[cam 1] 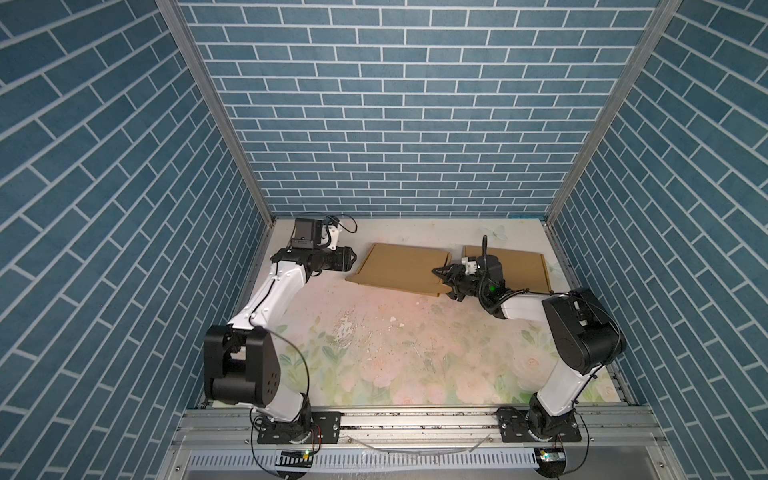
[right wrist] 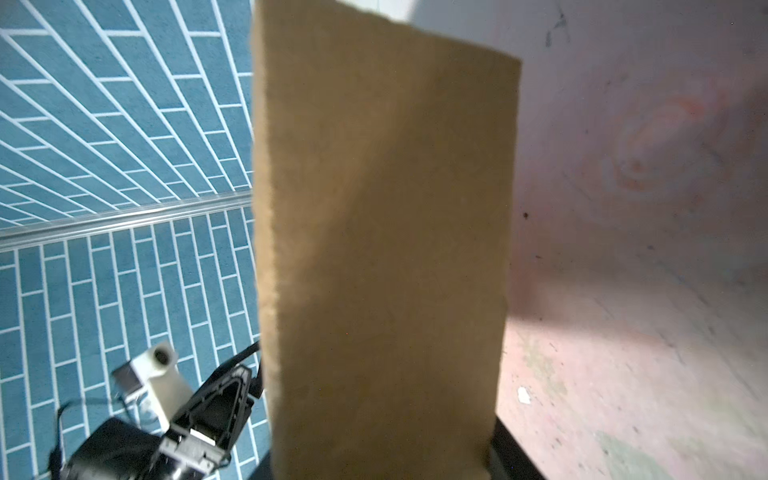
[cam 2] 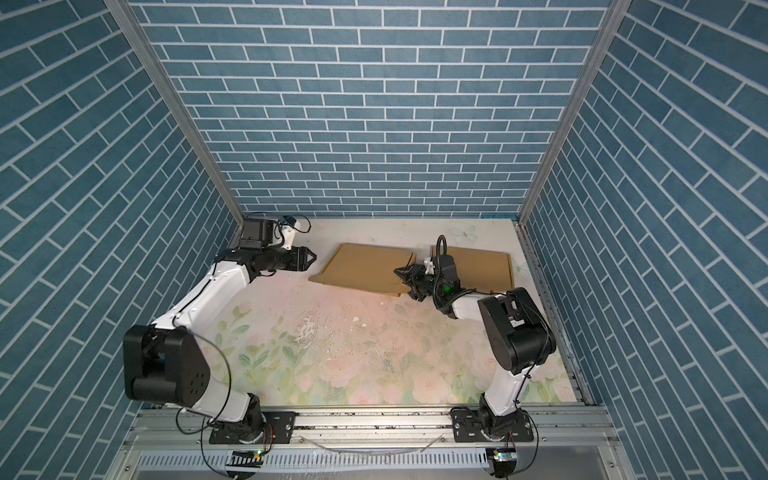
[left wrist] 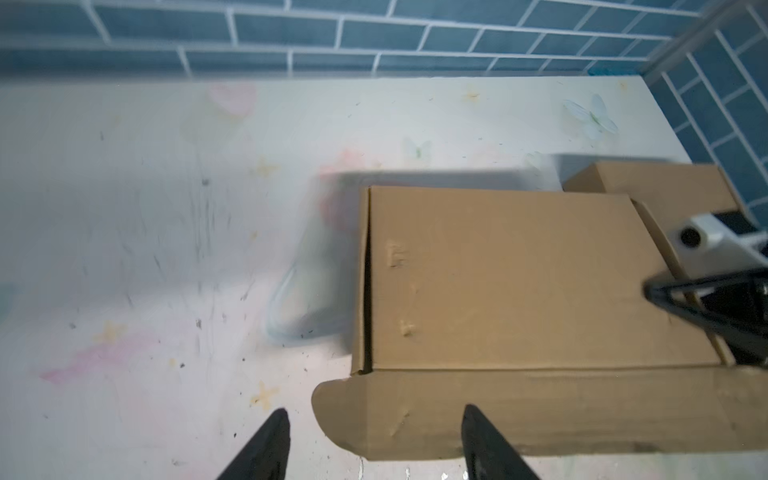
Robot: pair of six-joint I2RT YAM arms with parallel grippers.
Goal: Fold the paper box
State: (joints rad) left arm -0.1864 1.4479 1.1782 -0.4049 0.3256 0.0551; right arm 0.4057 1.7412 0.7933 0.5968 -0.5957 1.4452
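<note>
Paper box [cam 1: 399,266] lies mostly flat, upper centre in both top views. Left gripper [cam 1: 354,258] spread, just off its left edge. Right gripper [cam 1: 442,282] at the right-hand flap (pinching or not: cannot tell). Step: probably flap folding; next needs a firm hold.

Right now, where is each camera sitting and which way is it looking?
Top views: side by side, high above the front edge, looking down at the table and back wall; left arm and right arm show.
Left wrist: on the left arm, facing the box; the left gripper shows, tips only.
Right wrist: on the right arm, facing the box's flap up close; the left gripper shows beyond.
Shared: all views see the box.
</note>
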